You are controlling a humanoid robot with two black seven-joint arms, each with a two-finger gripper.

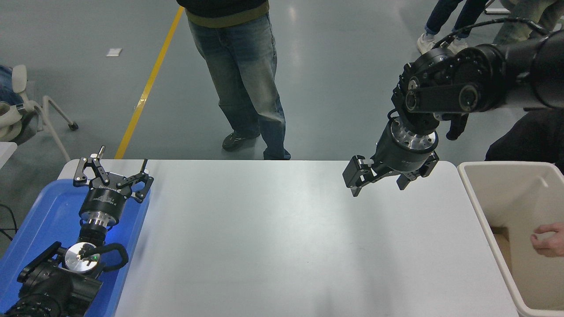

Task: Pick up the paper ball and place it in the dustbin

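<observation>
My right gripper [379, 188] hangs open and empty above the far right part of the white table [282, 237], its jaws pointing down. It is to the left of the cream-beige dustbin [479, 207], which stands at the table's right end. No paper ball shows on the table or in the gripper. A flat tan patch [502, 248] lies on the dustbin's floor; I cannot tell what it is. My left gripper [114, 171] is parked open over the blue tray [53, 211] at the lower left.
A person's hand [546, 240] reaches into the dustbin from the right edge. A person in jeans [246, 79] stands at the table's far side. Other people's legs show at the top right.
</observation>
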